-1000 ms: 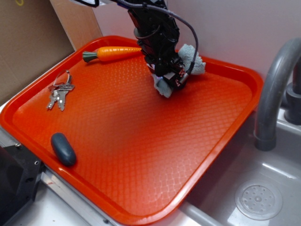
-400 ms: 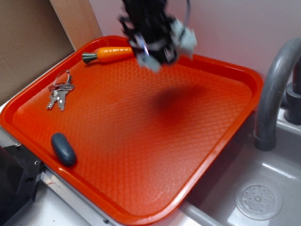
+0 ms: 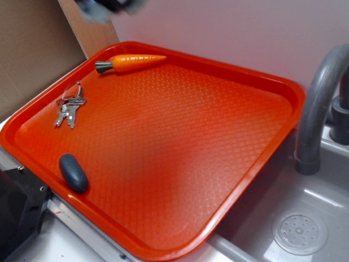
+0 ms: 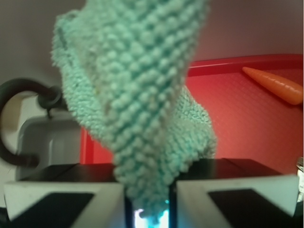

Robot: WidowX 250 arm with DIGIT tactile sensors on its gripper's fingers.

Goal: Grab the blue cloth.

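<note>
In the wrist view my gripper (image 4: 147, 199) is shut on the blue cloth (image 4: 137, 85), a pale fuzzy terry washcloth that hangs from between the two fingers and fills the middle of that view. In the exterior view only a blurred bit of the gripper and cloth (image 3: 106, 7) shows at the top edge, high above the back left of the red tray (image 3: 294, 98). The cloth no longer lies on the tray.
On the tray lie a toy carrot (image 3: 131, 61) at the back, a bunch of keys (image 3: 69, 106) at the left and a dark blue-grey pebble (image 3: 73, 172) at the front left. A grey faucet (image 3: 319, 103) and sink drain (image 3: 299, 232) stand to the right.
The gripper has risen from the tray's back with the cloth in it and moved up and left, almost out of the exterior view.
</note>
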